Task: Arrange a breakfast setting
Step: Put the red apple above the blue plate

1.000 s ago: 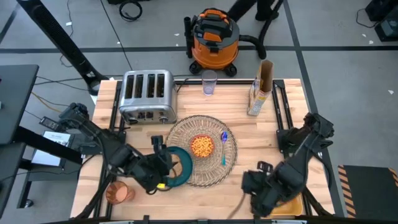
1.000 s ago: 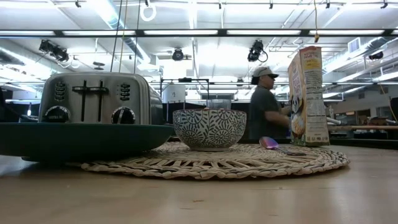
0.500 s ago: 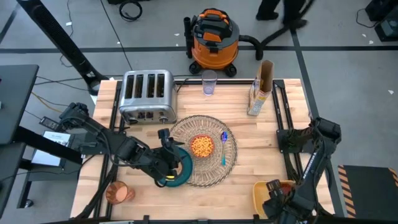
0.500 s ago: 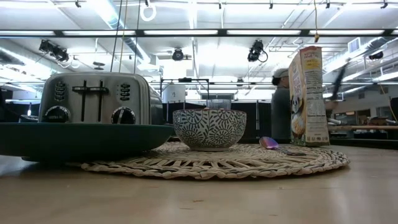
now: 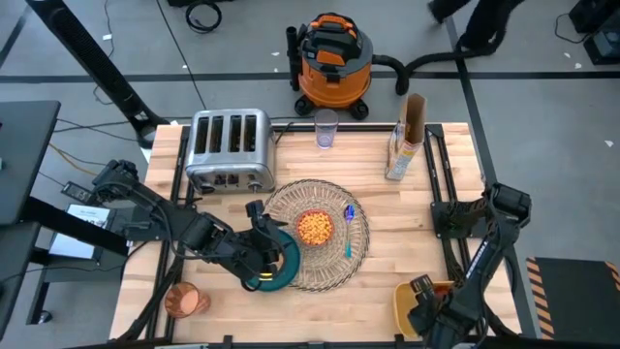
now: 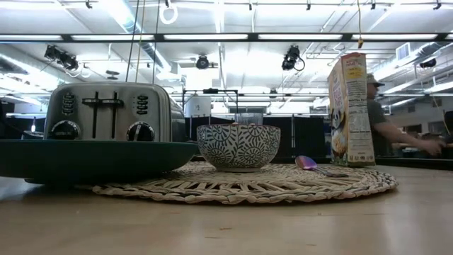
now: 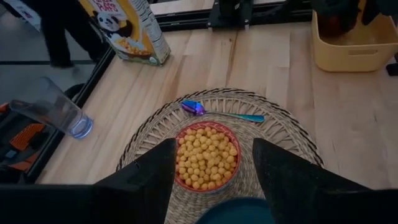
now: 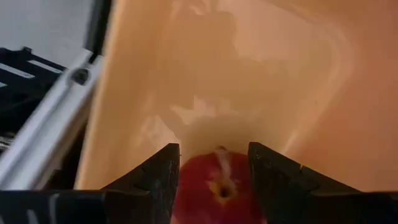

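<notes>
Right jaws: right gripper (image 8: 213, 177) half open, down in yellow square tub (image 5: 407, 301) at the near right corner, straddling red apple (image 8: 217, 186), contact unclear.
Left jaws: left gripper (image 7: 214, 171) half open, empty, above dark teal plate (image 5: 287, 260).
Plate: overlaps near-left edge of round woven straw placemat (image 5: 339, 208).
Mat contents: small pink bowl (image 5: 314, 227) of cereal at centre, small blue spoon (image 5: 349, 231) beside.
Cup: amber-orange cup (image 5: 182, 301) on wooden surface (image 5: 407, 208), near left corner.
</notes>
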Controlling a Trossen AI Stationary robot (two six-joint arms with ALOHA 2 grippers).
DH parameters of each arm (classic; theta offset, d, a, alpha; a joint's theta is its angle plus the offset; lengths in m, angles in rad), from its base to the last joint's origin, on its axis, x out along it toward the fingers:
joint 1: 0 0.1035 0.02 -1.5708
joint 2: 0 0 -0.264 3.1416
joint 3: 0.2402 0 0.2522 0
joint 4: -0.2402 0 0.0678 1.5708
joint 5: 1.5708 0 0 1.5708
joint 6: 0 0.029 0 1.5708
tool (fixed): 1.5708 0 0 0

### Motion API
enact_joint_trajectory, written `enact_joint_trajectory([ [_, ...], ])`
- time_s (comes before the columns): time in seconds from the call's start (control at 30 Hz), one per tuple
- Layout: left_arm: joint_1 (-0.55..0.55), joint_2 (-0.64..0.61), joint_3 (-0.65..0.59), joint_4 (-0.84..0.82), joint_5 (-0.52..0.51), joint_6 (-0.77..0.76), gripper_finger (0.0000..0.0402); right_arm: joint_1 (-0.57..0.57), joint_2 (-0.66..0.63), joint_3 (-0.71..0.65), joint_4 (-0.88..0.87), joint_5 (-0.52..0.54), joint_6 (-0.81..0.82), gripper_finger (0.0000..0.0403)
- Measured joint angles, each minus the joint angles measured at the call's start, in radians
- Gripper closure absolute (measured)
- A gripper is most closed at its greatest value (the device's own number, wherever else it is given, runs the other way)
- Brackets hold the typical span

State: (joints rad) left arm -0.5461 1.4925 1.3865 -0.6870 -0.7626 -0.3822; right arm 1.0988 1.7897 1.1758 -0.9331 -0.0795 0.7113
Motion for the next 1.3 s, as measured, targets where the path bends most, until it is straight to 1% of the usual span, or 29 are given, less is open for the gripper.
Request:
enact_joint_trajectory([
  [0.13,0.000,0.000,0.000,-0.001,0.000,0.001,0.0182,0.003,0.000,-0.003,-0.027,0.006,-0.006,0.0223],
  [0.33,0.000,0.000,0.000,-0.004,0.000,0.001,0.0182,0.009,0.000,-0.021,0.020,-0.012,-0.007,0.0257],
  [0.57,0.000,0.000,0.000,-0.007,-0.001,0.010,0.0182,0.006,0.000,-0.048,0.039,-0.026,-0.015,0.0309],
  [0.83,0.000,0.000,0.000,-0.007,-0.001,0.012,0.0182,0.003,0.000,-0.042,0.036,-0.043,0.020,0.0378],
  [0.9,0.000,0.001,0.000,-0.007,-0.001,0.012,0.0182,-0.003,0.000,-0.031,0.027,-0.053,0.024,0.0388],
  [1.0,-0.001,0.000,0.000,-0.007,-0.001,0.012,0.0182,-0.013,0.000,0.003,-0.015,-0.061,0.026,0.0389],
  [1.1,-0.008,-0.001,0.000,-0.007,-0.001,0.012,0.0182,-0.027,0.000,0.060,-0.095,-0.065,0.026,0.0383],
  [1.3,-0.032,-0.027,-0.001,-0.008,-0.001,0.024,0.0182,-0.068,-0.002,0.253,-0.307,-0.126,-0.004,0.0384],
])
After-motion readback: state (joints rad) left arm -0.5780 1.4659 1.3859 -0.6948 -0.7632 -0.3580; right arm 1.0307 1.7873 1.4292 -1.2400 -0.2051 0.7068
